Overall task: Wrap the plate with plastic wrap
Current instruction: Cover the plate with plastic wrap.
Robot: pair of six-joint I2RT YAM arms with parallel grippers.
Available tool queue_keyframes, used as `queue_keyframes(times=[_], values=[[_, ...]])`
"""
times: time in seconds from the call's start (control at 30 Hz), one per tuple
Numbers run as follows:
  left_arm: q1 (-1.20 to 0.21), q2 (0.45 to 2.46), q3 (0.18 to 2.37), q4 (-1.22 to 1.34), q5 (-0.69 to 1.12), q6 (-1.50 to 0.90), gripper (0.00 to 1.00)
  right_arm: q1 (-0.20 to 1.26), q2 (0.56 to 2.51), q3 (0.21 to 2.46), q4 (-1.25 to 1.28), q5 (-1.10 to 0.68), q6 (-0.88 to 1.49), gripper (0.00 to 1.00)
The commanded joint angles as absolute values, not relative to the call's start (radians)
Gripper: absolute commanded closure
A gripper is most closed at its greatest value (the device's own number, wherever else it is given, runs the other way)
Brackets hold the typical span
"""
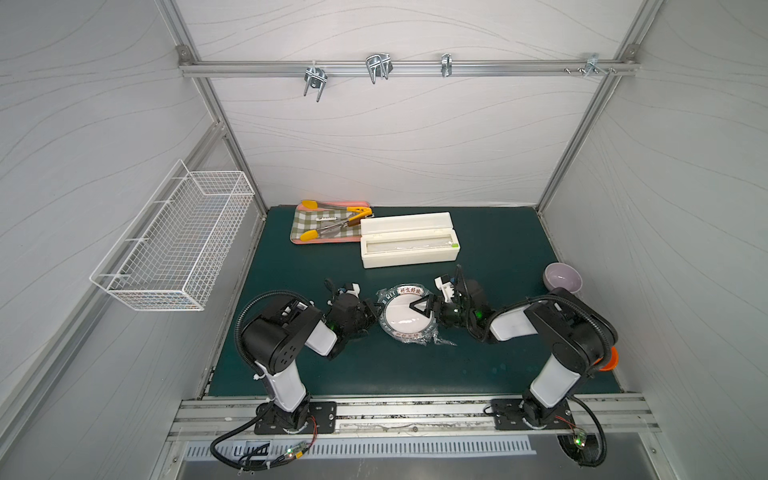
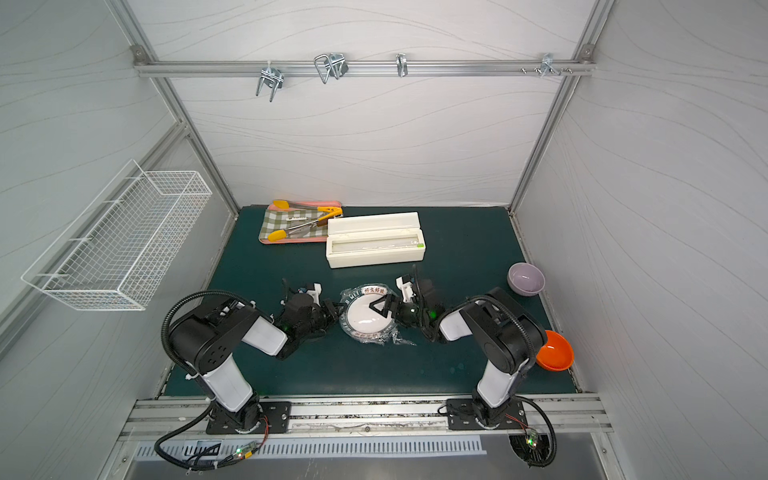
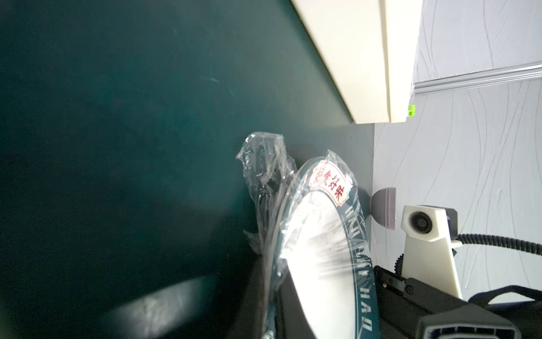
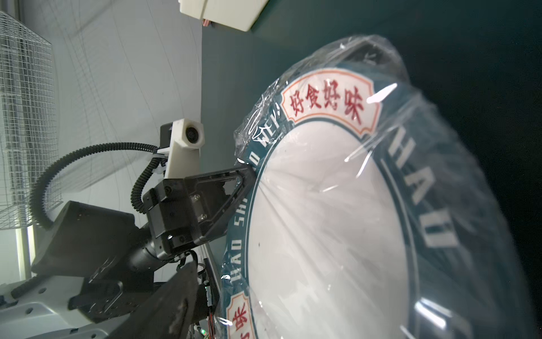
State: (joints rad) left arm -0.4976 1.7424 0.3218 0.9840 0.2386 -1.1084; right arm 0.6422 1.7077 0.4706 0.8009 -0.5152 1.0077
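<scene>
The plate (image 1: 401, 320) (image 2: 365, 320), white with a dark green lettered rim, lies mid-mat with plastic wrap (image 1: 440, 341) (image 2: 401, 341) stretched over it and bunched at its front right. My left gripper (image 1: 376, 313) (image 2: 332, 311) is shut on the plate's left rim, film included. The left wrist view shows the plate (image 3: 316, 264) edge-on between that gripper's dark fingers (image 3: 290, 311), with wrap (image 3: 264, 164) bunched beyond. My right gripper (image 1: 419, 309) stands open astride the right rim, its upper finger (image 4: 176, 296) clear of the plate (image 4: 322, 234). The lower finger is hidden beneath.
A white dispenser box (image 1: 409, 245) stands behind the plate, with a checked tray of tongs (image 1: 328, 226) to its left. A purple bowl (image 1: 563, 277) sits at the right edge and an orange bowl (image 2: 555, 351) behind the right arm. A wire basket (image 1: 174, 245) hangs on the left wall.
</scene>
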Motion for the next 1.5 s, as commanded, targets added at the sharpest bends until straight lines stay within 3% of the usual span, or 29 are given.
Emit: queue_keyframes(times=[0.0, 0.4, 0.6, 0.83, 0.97, 1.07, 1.23, 1.33, 1.4, 1.47], values=[[-0.508, 1.766, 0.35, 0.989, 0.199, -1.171, 1.0, 0.715, 1.715, 0.434, 0.84, -0.589, 1.144, 0.11], [-0.488, 1.746, 0.382, 0.965, 0.173, -1.19, 1.0, 0.695, 1.499, 0.261, 0.629, -0.519, 1.081, 0.08], [-0.488, 1.752, 0.369, 0.962, 0.191, -1.162, 1.0, 0.656, 1.159, 0.356, -0.061, -0.381, 0.865, 0.01], [-0.487, 1.752, 0.38, 0.941, 0.209, -1.15, 1.0, 0.588, 1.0, 0.487, -0.501, -0.321, 0.76, 0.03], [-0.488, 1.755, 0.385, 0.937, 0.212, -1.148, 1.0, 0.603, 0.984, 0.486, -0.395, -0.34, 0.781, 0.12], [-0.487, 1.757, 0.385, 0.939, 0.216, -1.15, 1.0, 0.626, 1.027, 0.454, -0.227, -0.357, 0.835, 0.31], [-0.49, 1.758, 0.393, 0.929, 0.217, -1.144, 1.0, 0.733, 1.126, 0.472, -0.08, -0.305, 0.822, 0.32], [-0.492, 1.767, 0.393, 0.94, 0.221, -1.149, 1.0, 0.743, 1.173, 0.447, 0.004, -0.289, 0.816, 0.44], [-0.493, 1.766, 0.388, 0.942, 0.22, -1.155, 1.0, 0.758, 1.171, 0.447, -0.043, -0.217, 0.756, 0.58], [-0.494, 1.76, 0.386, 0.938, 0.22, -1.153, 1.0, 0.754, 1.133, 0.4, 0.0, -0.208, 0.749, 0.59]])
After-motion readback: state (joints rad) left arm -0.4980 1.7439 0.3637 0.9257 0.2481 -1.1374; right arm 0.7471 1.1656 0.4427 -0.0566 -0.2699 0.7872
